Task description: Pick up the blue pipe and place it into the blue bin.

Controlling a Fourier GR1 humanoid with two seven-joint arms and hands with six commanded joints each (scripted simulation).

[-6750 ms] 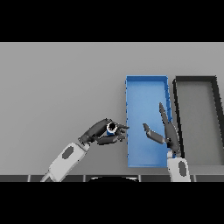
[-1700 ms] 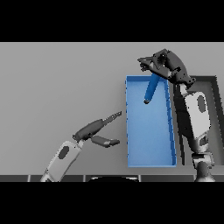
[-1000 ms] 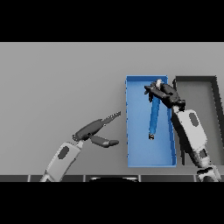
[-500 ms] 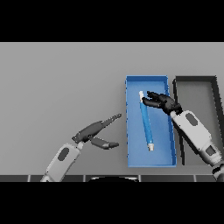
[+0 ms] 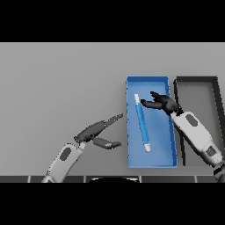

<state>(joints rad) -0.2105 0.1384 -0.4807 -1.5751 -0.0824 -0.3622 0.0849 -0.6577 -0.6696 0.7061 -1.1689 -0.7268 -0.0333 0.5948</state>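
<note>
The blue pipe (image 5: 142,122) with white ends lies flat inside the blue bin (image 5: 151,161), running lengthwise along the bin's left half. My right hand (image 5: 160,103) hovers over the bin's upper middle, fingers spread and open, just right of the pipe's far end and not holding it. My left hand (image 5: 97,132) is open over the table left of the bin, fingers pointing toward the bin's left wall.
A black bin (image 5: 195,81) stands right beside the blue bin, and my right forearm (image 5: 195,136) crosses over the wall between them. Grey table (image 5: 61,88) stretches to the left and back.
The right hand carried the pipe over the bin, lowered it and let go. The pipe now lies flat in the bin, and the hand has drawn back slightly. The left hand, which held the pipe earlier, is now open.
</note>
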